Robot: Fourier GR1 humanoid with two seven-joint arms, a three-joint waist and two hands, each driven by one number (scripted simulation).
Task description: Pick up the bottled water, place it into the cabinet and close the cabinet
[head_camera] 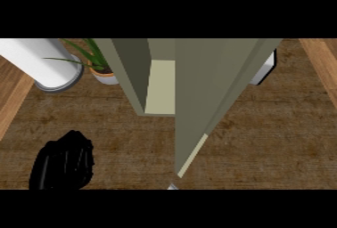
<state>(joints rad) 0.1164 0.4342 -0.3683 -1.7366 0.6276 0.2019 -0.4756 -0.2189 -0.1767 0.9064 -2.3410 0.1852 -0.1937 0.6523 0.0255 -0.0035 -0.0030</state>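
Squarely in the middle of the head view stands the tall olive-green cabinet (135, 71), rising from the brown wood-grain counter (276, 142) toward the camera. Its flat olive-green cabinet door (211, 98) is wide open, swung out toward the view's lower edge, with a pale cream strip along its lower rim. Between the cabinet's left wall and the door, a pale cream inner panel shows. The bottled water cannot be made out here, so I cannot tell where it sits; much of the cabinet's inside is hidden by the door.

The black left hand (63, 162) shows at the lower left over the counter, well apart from the cabinet, its fingers relaxed and close together, holding nothing.

At the upper left is a large white cylinder with a grey rim (39, 62), and just beside it a small potted plant with long green leaves (99, 67), near the cabinet's left wall. A white-and-black boxy object (265, 69) peeks out behind the door at the right.
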